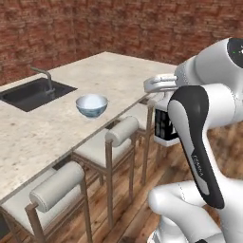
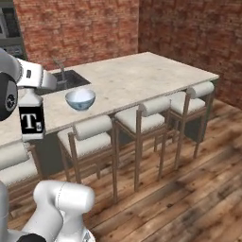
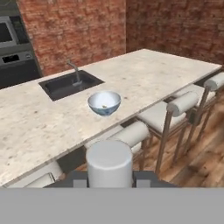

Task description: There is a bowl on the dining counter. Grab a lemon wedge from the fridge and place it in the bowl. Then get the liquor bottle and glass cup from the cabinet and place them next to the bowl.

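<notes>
A: Liquor bottle is where, exactly?

B: Pinched in the hand, held upright by its neck, its white cap rising between the dark fingertips. It hangs off the tabletop, out over the stools.

A: And the bowl?

B: Ahead of the hand on the tabletop, between the hand and the sink. A small yellowish speck lies inside; it may be the lemon wedge, too small to say.

A: So which step is this?

B: My reading: the bottle is being carried over. Next the hand needs to reach forward past the tabletop edge, lower the bottle upright just beside the bowl without knocking it, then let go. No glass cup stands by the bowl yet.
</notes>
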